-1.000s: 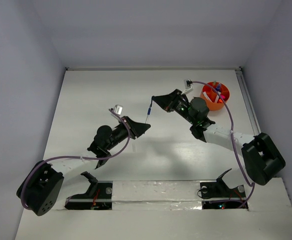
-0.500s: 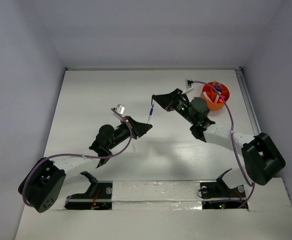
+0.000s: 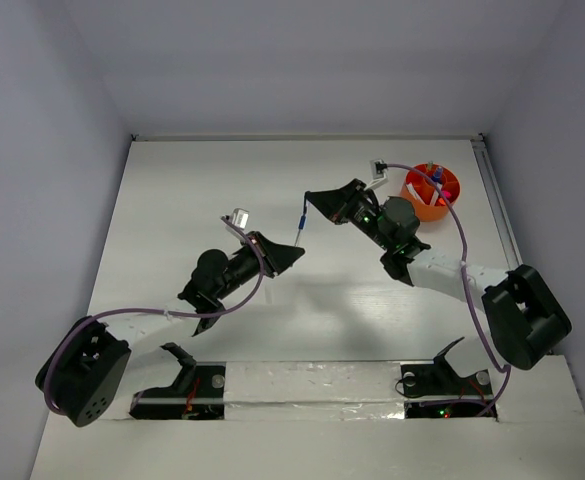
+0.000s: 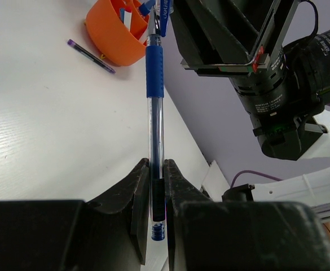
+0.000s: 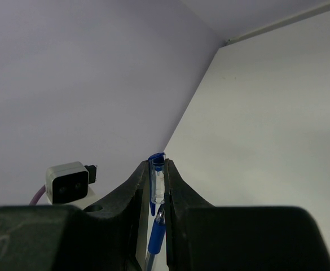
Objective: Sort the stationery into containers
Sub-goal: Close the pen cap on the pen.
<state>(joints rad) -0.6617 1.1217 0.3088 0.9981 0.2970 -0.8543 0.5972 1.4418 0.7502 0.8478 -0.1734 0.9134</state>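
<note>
A blue pen (image 3: 298, 229) with a clear barrel hangs over the table between the two arms. My left gripper (image 4: 155, 176) is shut on the pen's (image 4: 155, 107) rear end, and its blue grip points away towards the right arm. The right gripper (image 5: 159, 169) is shut on the clear pen cap (image 5: 158, 183) with a blue clip. The pen's (image 5: 155, 240) tip sits right at the cap's mouth. The orange cup (image 3: 419, 206) stands at the far right with several items in it, behind the right gripper (image 3: 310, 198). My left gripper (image 3: 294, 256) is closed on the pen.
A thin dark purple pen (image 4: 90, 55) lies on the table beside the orange cup (image 4: 111, 42). A purple cable (image 3: 460, 232) loops along the right arm near the cup. White walls enclose the table on the left, back and right.
The left arm has shifted slightly. Both grippers keep the same hold on the pen and the cap.
</note>
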